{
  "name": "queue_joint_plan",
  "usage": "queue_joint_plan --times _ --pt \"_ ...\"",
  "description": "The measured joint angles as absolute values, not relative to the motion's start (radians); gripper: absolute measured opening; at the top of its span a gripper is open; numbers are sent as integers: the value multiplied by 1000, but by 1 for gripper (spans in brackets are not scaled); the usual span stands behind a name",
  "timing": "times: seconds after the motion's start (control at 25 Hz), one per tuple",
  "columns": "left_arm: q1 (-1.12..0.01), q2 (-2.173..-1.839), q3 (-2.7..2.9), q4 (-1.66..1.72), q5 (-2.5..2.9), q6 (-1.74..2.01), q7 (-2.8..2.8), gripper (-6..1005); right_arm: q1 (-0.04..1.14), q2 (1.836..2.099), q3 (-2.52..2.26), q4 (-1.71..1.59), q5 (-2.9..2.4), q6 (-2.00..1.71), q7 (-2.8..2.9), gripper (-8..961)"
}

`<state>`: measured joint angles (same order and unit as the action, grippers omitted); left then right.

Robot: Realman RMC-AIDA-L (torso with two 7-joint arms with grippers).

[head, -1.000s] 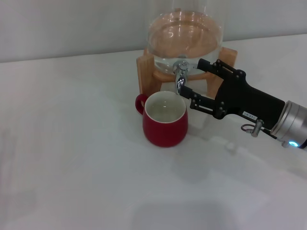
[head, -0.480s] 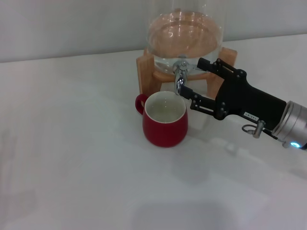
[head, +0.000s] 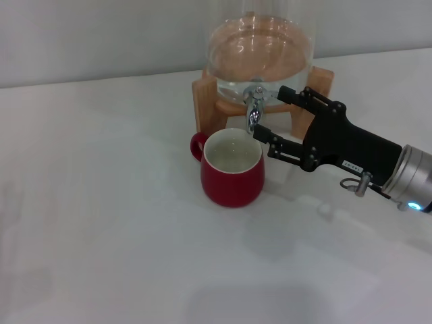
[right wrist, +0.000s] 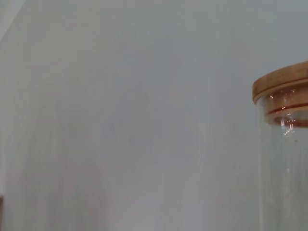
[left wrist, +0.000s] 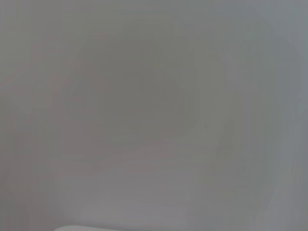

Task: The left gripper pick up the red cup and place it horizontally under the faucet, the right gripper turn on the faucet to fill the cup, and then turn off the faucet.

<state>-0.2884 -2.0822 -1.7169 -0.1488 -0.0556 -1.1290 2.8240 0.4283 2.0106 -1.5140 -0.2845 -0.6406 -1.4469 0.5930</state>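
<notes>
The red cup (head: 231,175) stands upright on the white table, its white inside showing, handle to the left, right under the chrome faucet (head: 254,111). The faucet sits on a clear glass dispenser (head: 260,54) in a wooden stand (head: 202,98). My right gripper (head: 271,113) reaches in from the right, its black fingers open, one above and one below the level of the faucet's spout, just to its right. The left gripper is out of view. The right wrist view shows the dispenser's glass wall and wooden lid (right wrist: 281,84).
The white table (head: 101,223) spreads wide to the left and front of the cup. A pale wall (head: 101,34) runs behind the dispenser. The left wrist view shows only a plain grey surface.
My right gripper has not moved. The cup and dispenser have not moved.
</notes>
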Motion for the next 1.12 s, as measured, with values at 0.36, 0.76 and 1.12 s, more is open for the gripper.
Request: queue_joint_plan --times 0.36,0.76,1.12 --pt "-289 -2080 -1721 -149 -57 -1126 2824 872 428 2011 -1510 -288 -638 -1486 596 841" --pt "-294 -2079 -1726 -149 -65 -1103 2824 872 409 2007 -1385 -289 -633 -1487 597 841" --pt "-285 -2078 -1726 -148 -126 -1104 2825 872 406 2004 -1263 -288 -634 -1460 587 841"
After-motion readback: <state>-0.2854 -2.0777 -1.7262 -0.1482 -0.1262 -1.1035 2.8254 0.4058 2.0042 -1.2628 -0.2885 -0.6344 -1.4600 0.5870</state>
